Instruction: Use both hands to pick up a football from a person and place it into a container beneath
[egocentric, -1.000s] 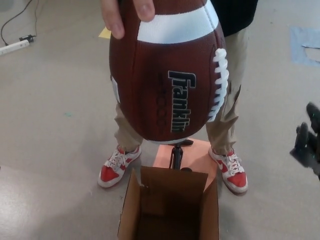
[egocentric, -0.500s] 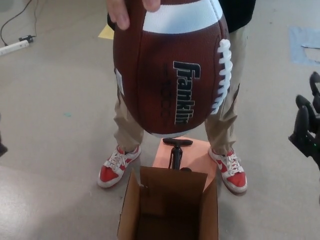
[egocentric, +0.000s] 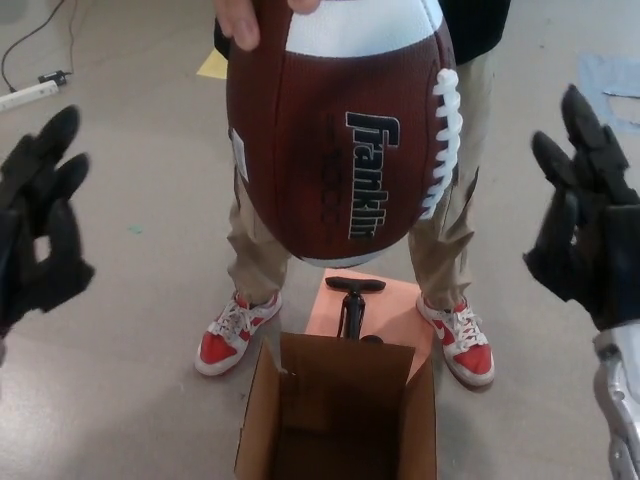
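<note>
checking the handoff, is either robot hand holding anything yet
No. The left hand and right hand are open; a person's hand grips the brown leather football by its top end.

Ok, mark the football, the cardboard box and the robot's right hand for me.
football (egocentric: 330, 150), head view, on the brown panel left of the lettering.
cardboard box (egocentric: 345, 375), head view, on the inside of the far wall.
right hand (egocentric: 583, 235), head view, on the black palm.

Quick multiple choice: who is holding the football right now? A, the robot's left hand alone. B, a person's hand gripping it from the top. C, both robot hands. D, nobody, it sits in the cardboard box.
B: a person's hand grips the top of the football, while the robot's left hand and right hand hang open, apart from it on either side.
</note>
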